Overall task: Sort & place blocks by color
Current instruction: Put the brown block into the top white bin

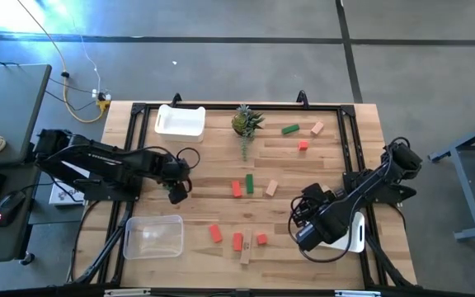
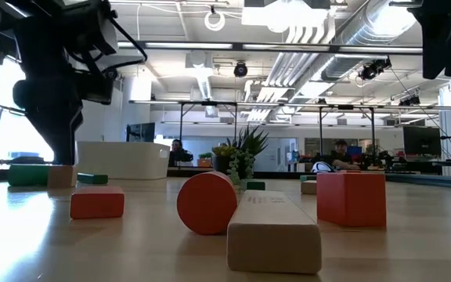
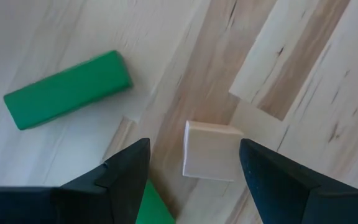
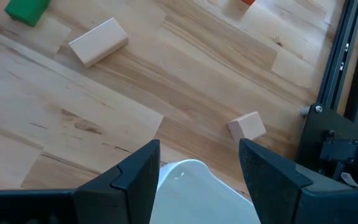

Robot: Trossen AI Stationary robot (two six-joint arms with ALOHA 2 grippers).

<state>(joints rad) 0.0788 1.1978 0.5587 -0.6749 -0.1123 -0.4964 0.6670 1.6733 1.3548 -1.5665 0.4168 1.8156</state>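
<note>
Blocks lie scattered across your tabletop. Your left pincer hangs spread wide above a tan cube, touching nothing, a green bar nearby. Your right pincer gapes empty over a white bin

We're under bright, even overhead light here; the tabletop glows pale with only soft, short shadows beneath the arms. From low down we see ceiling lamps blazing white and a window washed out by daylight. The nearest tan block is soft, out of focus. The left wrist view looks slightly smeared; the floor shows faint glare.
</note>
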